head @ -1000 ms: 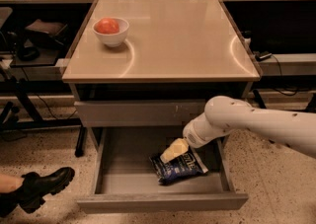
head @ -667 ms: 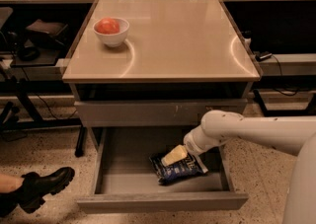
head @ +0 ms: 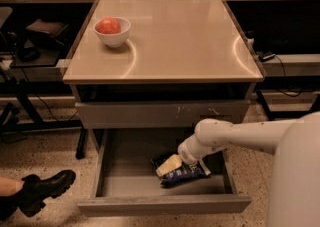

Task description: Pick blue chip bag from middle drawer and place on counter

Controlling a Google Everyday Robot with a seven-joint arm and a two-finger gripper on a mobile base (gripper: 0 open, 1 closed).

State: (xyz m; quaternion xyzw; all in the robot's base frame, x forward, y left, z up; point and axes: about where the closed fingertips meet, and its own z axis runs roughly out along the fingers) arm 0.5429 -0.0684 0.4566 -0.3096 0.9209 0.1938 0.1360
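Observation:
The blue chip bag lies flat inside the open middle drawer, right of its centre. My gripper reaches down into the drawer from the right and is still above the bag's left part. My white arm stretches in from the right edge. The beige counter tops the grey cabinet above the drawer.
A white bowl with a red fruit stands at the counter's back left. A shut grey drawer front with scuff marks is above the open drawer. A person's black boot is on the floor at left. Dark shelving flanks the cabinet.
My arm has swung lower and further into the drawer, and the gripper has come down closer to the bag. The bag has not visibly moved.

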